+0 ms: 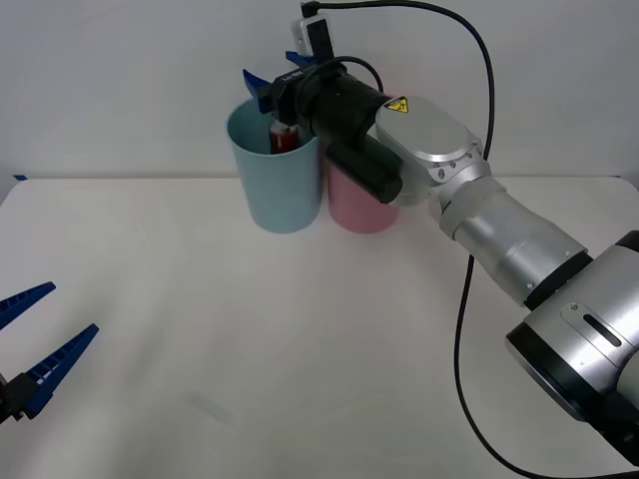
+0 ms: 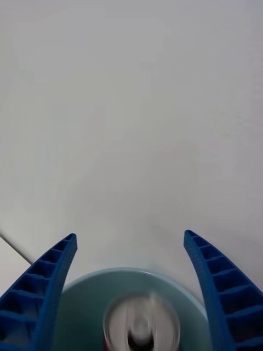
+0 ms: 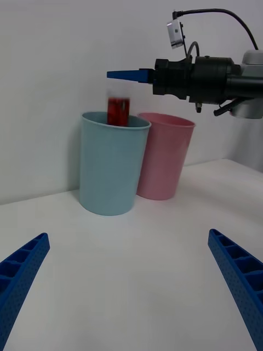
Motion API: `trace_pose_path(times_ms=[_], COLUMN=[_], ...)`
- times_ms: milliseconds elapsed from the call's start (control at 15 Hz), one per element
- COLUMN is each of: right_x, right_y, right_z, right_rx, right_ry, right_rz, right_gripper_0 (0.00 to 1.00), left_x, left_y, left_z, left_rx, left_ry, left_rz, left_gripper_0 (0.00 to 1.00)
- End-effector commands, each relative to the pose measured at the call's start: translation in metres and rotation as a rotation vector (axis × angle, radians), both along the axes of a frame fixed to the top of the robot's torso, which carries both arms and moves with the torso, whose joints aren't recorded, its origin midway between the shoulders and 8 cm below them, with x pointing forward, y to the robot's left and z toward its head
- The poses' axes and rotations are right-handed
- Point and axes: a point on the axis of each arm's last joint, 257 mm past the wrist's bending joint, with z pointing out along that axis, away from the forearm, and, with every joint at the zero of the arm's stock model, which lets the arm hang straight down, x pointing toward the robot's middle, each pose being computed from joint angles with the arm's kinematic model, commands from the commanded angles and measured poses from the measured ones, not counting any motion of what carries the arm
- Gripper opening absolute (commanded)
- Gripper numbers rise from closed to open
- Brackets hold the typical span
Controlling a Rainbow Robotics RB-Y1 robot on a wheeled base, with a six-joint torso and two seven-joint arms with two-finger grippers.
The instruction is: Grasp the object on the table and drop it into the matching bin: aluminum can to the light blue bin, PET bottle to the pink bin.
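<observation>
The left end effector [image 1: 35, 349], fingers apart, idles high over the tabletop [image 1: 300, 349], well away from the light blue bin [image 1: 275, 170]. The aluminum can [image 1: 283, 135] stands upright, dropping into that bin's mouth, directly below the right end effector [image 1: 280, 75], fingers spread.

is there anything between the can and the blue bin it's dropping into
Nothing visible. The red can is at the light blue bin's open mouth, right under the right gripper's spread fingers. The pink bin stands beside it, out of the way.
</observation>
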Motion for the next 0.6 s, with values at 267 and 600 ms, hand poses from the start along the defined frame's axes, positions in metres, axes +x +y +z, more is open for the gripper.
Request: trace_pose_path(times_ms=[267,600], right_x=[-0.003,-0.027], right_y=[-0.002,-0.016], right_z=[0.003,-0.003], right_rx=[0.001,0.01], right_ry=[0.003,0.004], right_rz=[0.035,0.138], right_gripper_0=[1.0,1.0], left_x=[0.0,0.0], left_y=[0.0,0.0], left_z=[0.0,0.0], left_rx=[0.0,0.0], left_ry=[0.0,0.0], left_rz=[0.0,0.0], left_gripper_0=[1.0,1.0])
